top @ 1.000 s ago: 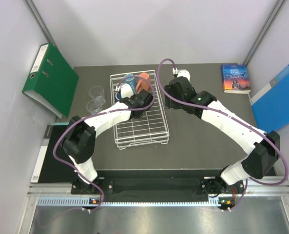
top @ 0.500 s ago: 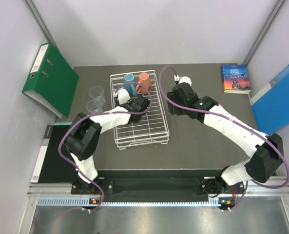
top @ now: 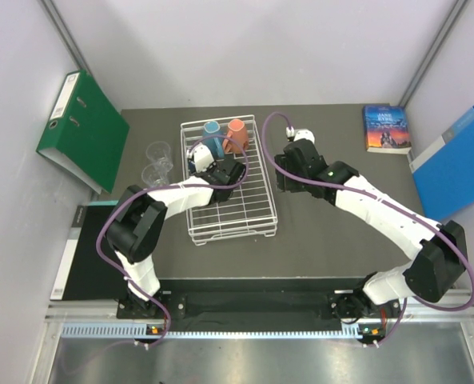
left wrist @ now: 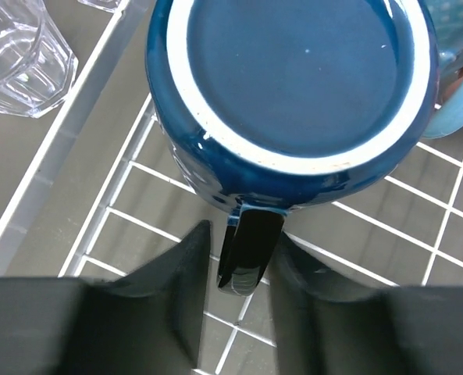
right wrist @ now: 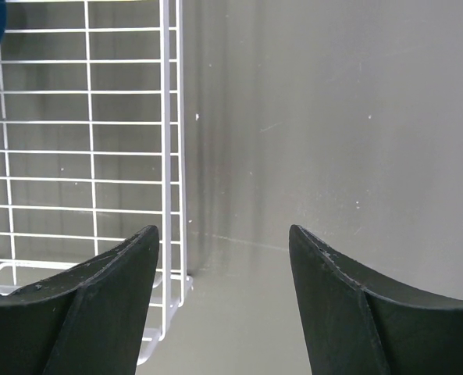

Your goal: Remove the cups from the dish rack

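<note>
Dark-blue mug [left wrist: 293, 70]: upside down at the far end of the dish rack [top: 237, 210], its flat base facing the wrist camera and its handle pointing back toward the left arm.
Left gripper [left wrist: 243, 232]: low over the rack with its jaws narrow. The mug's handle stands between the fingers [left wrist: 176, 281]. A sliver of wire grid shows between the handle and one finger, while the other finger looks to be touching it or very nearly so.
Other mugs: a light-blue mug [top: 212, 128] and an orange mug [top: 236, 128] sit bottoms up, side by side against the rack's far rail, just behind the dark-blue one.
Glasses [top: 160, 152]: two clear ones stand on the table just outside the rack's left side, close together.
Right gripper [right wrist: 222, 234]: jaws spread wide and holding nothing, over the bare table [right wrist: 333, 117] just beside the rack's right edge.
</note>
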